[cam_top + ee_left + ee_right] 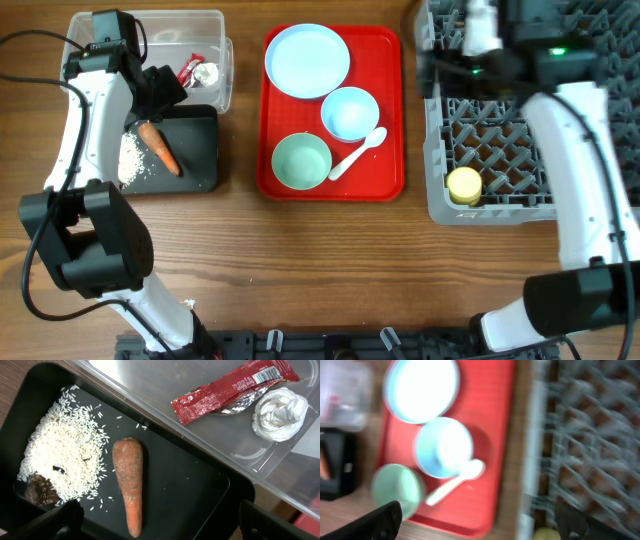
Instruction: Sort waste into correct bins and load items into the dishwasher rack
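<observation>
My left gripper (160, 92) (160, 522) is open and empty, hovering over the black bin (200, 150) (200, 485). The bin holds a carrot (160, 147) (130, 482), spilled rice (132, 158) (65, 455) and a dark lump (41, 490). The clear bin (215, 30) (150, 390) holds a red wrapper (189, 70) (225, 390) and a crumpled white tissue (206, 73) (279, 412). My right gripper (440, 62) (477, 520) is open and empty above the left edge of the grey dishwasher rack (500, 150) (585, 435). Its view is blurred.
A red tray (385, 120) (495, 460) holds a pale blue plate (307, 60) (422, 387), a blue bowl (350, 113) (444, 446), a green bowl (301, 161) (395, 487) and a white spoon (358, 153) (455, 482). A yellow cup (464, 185) (545, 535) sits in the rack.
</observation>
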